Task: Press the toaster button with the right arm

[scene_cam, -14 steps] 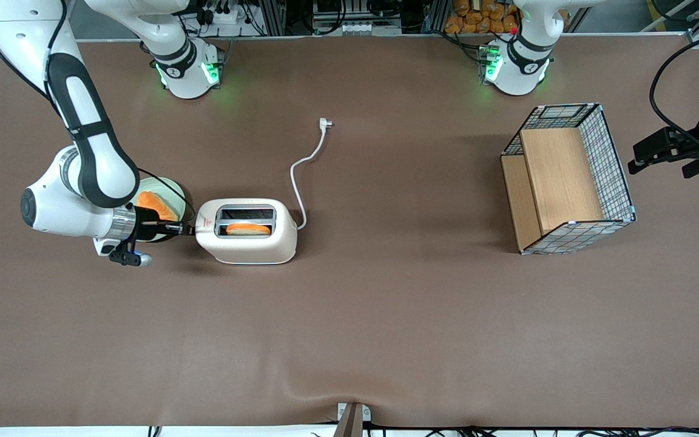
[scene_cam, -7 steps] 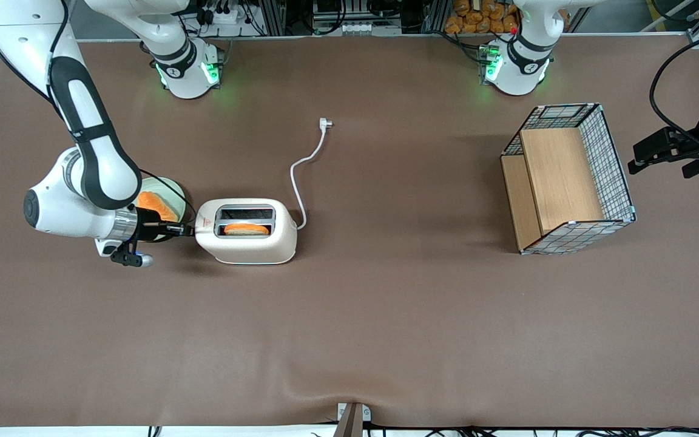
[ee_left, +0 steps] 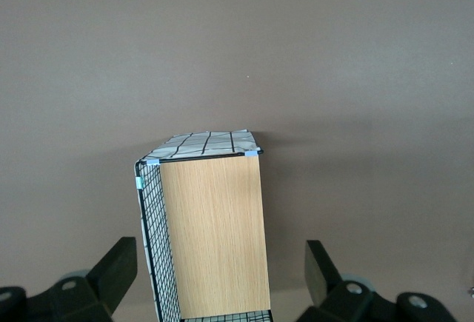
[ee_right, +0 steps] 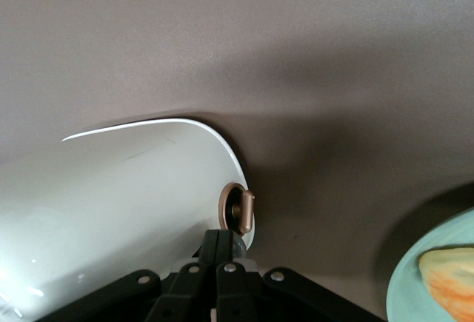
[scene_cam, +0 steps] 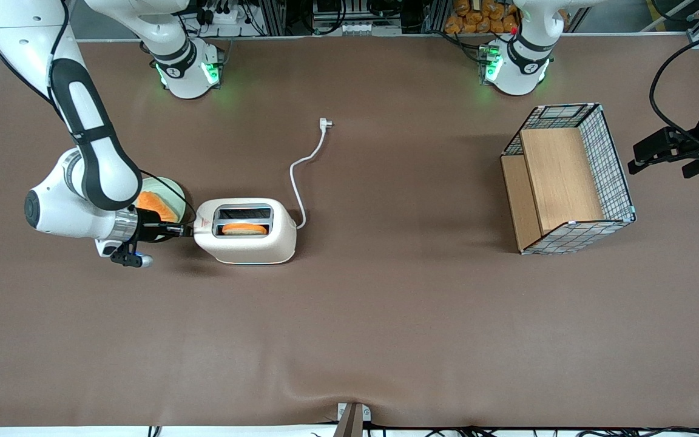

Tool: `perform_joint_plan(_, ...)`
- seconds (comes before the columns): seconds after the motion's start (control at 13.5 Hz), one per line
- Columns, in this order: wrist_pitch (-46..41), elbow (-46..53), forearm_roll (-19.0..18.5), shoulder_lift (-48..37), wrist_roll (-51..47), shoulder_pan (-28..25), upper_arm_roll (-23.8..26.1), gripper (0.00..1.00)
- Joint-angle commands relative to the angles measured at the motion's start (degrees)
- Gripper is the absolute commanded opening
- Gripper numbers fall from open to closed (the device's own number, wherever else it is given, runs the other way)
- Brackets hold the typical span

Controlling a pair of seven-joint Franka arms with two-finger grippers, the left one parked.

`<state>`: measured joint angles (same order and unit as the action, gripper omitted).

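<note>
Right wrist view shows the gripper (ee_right: pixel 224 252) with fingers pinched together into one blunt tip, suited to pushing, set against the toaster button (ee_right: pixel 238 242) on the toaster (ee_right: pixel 126 196); a bronze dial (ee_right: pixel 235 207) sits at twelve o'clock of it.

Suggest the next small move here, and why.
Probably a short further push along the toaster's length: the gripper, fingers together, sits at the button on the short end, and bread still shows in the slot.
</note>
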<state>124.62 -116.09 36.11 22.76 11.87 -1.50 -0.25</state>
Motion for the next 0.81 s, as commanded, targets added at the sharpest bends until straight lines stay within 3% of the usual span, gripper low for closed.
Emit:
perform_joint_plan(0.0,2.65,-1.59,2.03,3.52,2.37,-1.49,0.16,0.0)
perform_joint_plan(0.74,2.65,-1.33,2.39,3.52,2.28,-2.37,0.08,0.0)
